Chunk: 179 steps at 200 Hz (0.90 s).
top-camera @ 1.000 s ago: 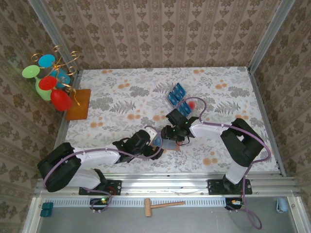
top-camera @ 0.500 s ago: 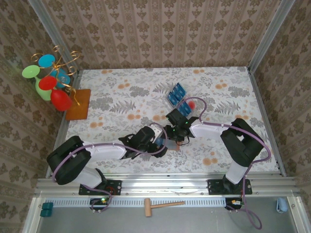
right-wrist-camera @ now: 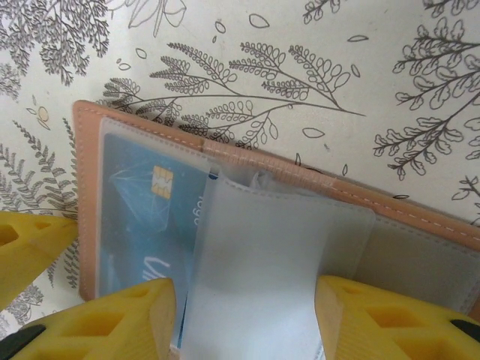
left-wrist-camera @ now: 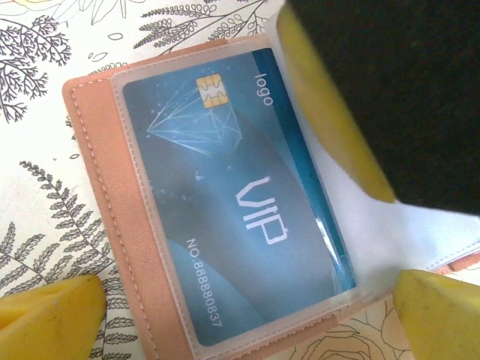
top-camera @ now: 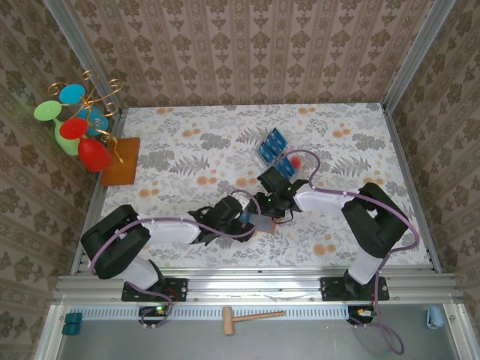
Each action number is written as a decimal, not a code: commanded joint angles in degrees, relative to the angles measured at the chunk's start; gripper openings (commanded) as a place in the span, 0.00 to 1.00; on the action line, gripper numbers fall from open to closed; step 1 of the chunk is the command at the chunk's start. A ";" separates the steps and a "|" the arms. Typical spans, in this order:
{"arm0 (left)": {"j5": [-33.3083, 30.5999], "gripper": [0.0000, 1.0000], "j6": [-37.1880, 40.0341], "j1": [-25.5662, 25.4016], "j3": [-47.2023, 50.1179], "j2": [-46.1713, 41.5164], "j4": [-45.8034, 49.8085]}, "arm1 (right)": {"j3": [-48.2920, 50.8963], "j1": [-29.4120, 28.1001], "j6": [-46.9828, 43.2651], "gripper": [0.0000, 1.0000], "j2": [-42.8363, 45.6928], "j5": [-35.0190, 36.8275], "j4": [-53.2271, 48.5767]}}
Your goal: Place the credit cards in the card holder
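From above I see a floral-print table [top-camera: 352,142] boxed by patterned wallpaper walls [top-camera: 247,52]. The card holder [top-camera: 261,223] lies open near the front edge, between the left gripper [top-camera: 241,221] and the right gripper [top-camera: 266,212]. The loose credit cards [top-camera: 273,145] lie farther back.

On my left wrist camera, the left gripper [left-wrist-camera: 247,300] has its fingers [left-wrist-camera: 45,315] spread wide either side of the card holder [left-wrist-camera: 94,187]. The sleeved card [left-wrist-camera: 240,210] reads "logo", "VIP" and "NO.888880837".

On my right wrist camera, the right gripper [right-wrist-camera: 247,315] has its fingers partly apart, flanking a clear sleeve [right-wrist-camera: 262,262] of the card holder [right-wrist-camera: 420,247]. I cannot tell whether they grip it.

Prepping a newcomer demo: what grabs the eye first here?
The bright blue VIP card sits tucked inside the open card holder, close up in the left wrist view. From above, the left gripper and right gripper meet over it at the table's near middle, and coloured glasses stand by the far left corner.
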<state>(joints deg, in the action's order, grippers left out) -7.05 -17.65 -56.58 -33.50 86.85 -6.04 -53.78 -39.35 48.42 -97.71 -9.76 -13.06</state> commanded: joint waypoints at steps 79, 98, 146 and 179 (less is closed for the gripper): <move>-0.87 1.00 0.16 0.15 -1.30 2.26 0.77 | 4.53 3.23 1.14 0.53 5.74 -0.43 -1.24; -0.85 1.00 0.16 0.15 -1.31 2.13 0.79 | 5.30 3.23 1.44 0.53 4.50 -1.08 0.36; -0.97 1.00 0.16 0.15 -1.48 1.33 1.27 | 4.42 3.07 1.62 0.52 1.84 -3.81 3.04; -1.10 1.00 0.24 0.15 -1.40 -0.44 2.16 | 2.61 2.79 1.18 0.52 1.65 -4.87 2.88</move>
<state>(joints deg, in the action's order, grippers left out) -7.73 -17.69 -56.60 -34.06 87.48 -5.85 -49.15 -36.25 49.30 -94.91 -12.53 -10.28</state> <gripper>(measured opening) 0.999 0.525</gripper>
